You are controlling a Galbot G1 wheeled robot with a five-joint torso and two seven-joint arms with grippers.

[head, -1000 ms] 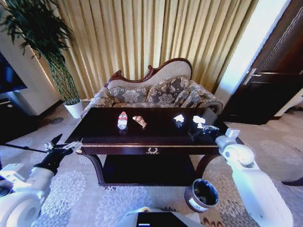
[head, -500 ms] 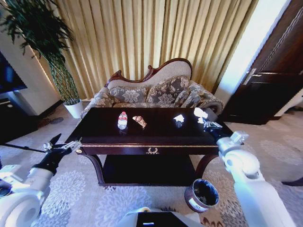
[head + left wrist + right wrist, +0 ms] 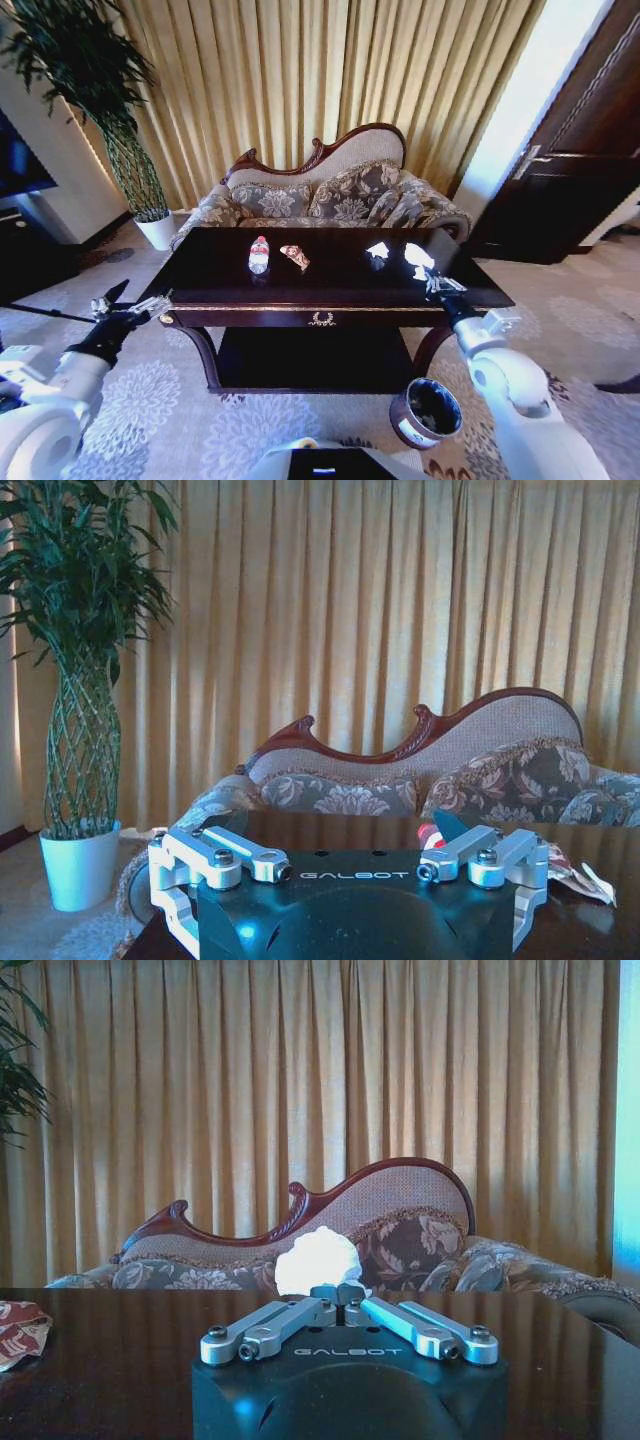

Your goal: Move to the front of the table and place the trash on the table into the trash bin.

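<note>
I'm parked facing the front rail of the table [image 3: 330,290], with its gold ornament [image 3: 322,319] dead ahead. My right gripper [image 3: 430,268] sits above the table's right front part, its fingers pinched together on the white paper lump [image 3: 418,256]; the right wrist camera shows the lump [image 3: 318,1259] sticking up just past the closed fingertips, and "GALBOT" is printed in pale letters on the gripper body. A second white scrap [image 3: 378,249] lies on the table just left of the held lump. Nearer the table's middle lies the orange-brown wrapper [image 3: 295,256], and just left of it the small clear bottle [image 3: 259,254] with its red label, whose writing I can't read. The trash bin [image 3: 427,413] stands on the carpet in front of the table's right leg, its pale band bearing a label I can't make out. My left gripper [image 3: 132,309] hangs off the table's left front corner, fingers spread wide, "GALBOT" legible on it too.
</note>
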